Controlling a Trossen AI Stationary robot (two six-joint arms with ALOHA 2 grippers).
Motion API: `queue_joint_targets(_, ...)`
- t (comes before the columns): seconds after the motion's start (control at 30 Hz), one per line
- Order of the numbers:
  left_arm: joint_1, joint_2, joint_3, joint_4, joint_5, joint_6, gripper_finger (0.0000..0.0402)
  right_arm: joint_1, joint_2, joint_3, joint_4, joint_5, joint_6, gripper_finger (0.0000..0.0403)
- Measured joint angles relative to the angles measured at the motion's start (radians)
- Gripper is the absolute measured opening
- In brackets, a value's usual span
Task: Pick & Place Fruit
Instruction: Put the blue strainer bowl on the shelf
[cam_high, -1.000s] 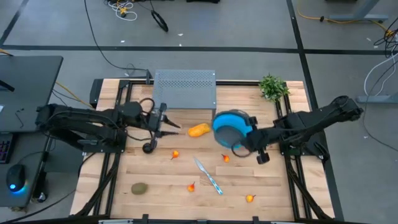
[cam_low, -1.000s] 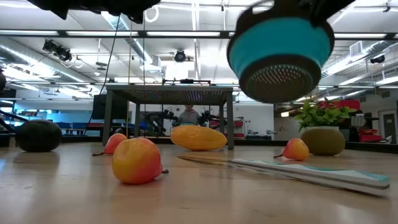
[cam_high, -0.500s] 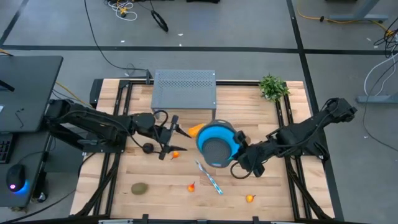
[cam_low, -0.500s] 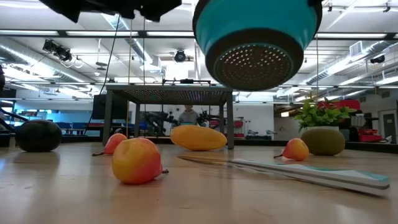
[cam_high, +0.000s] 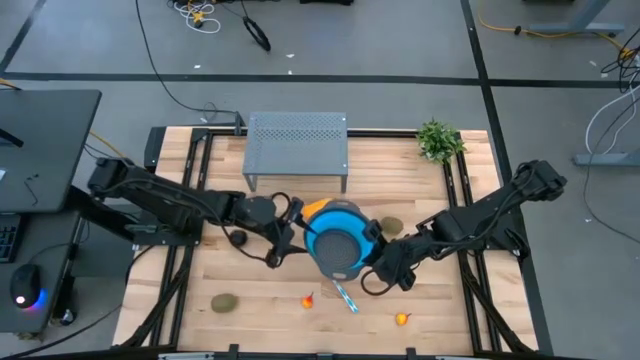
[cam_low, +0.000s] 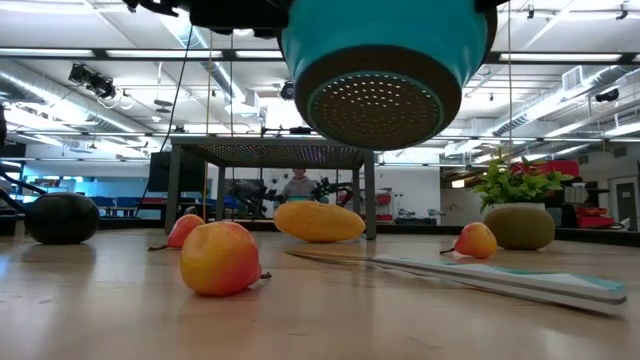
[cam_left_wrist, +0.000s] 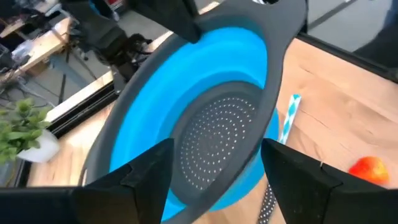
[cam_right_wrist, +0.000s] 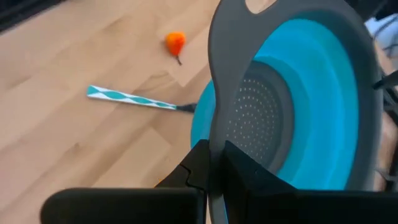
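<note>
A blue colander (cam_high: 338, 240) with a grey rim hangs above the table's middle, held by my right gripper (cam_high: 385, 262); it also shows in the low view (cam_low: 380, 60). My left gripper (cam_high: 283, 238) is open right beside the colander's left rim, its fingers spread in front of the bowl (cam_left_wrist: 211, 143); whether they touch it, I cannot tell. The oblong yellow-orange fruit (cam_high: 316, 205) lies half hidden behind the colander. Brownish-green ovals (cam_high: 224, 302) (cam_high: 392, 227), a dark ball (cam_high: 238, 238) and tiny orange-red pieces (cam_high: 308, 299) (cam_high: 402, 319) rest on the table. My right gripper pinches the colander's grey rim (cam_right_wrist: 214, 140) between its two fingers, at the side nearest the table's right and near edges. The fingers come slanting from the right. The colander is lifted clear of the table and tilted, its perforated bottom (cam_low: 375, 105) facing the table's near edge.
A knife (cam_high: 345, 297) with a teal patterned handle lies under the colander's near side. A grey perforated metal rack (cam_high: 297, 145) stands at the far middle, a small green plant (cam_high: 437, 140) at the far right. More orange-red pieces (cam_low: 222, 258) (cam_low: 476, 240) lie near the front.
My right gripper has carried the colander toward the table's left and near edges, clear of the table, so that it now covers part of the yellow-orange fruit. My left gripper has moved toward the near edge and right, up to the colander's left rim.
</note>
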Motion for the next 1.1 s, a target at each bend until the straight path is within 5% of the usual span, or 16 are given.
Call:
queue_joint_targets(0.6,-0.012,0.018,0.008,-0.071,0.11,-0.058,0.0194,0.021,0.012,0.0,0.103,-0.004,-0.119,0.0024)
queue_joint_targets(1.1,-0.017,0.047,0.007,-0.063,0.173,0.084,0.002,0.014,0.01,-0.001,0.118,0.004,-0.1,0.0028)
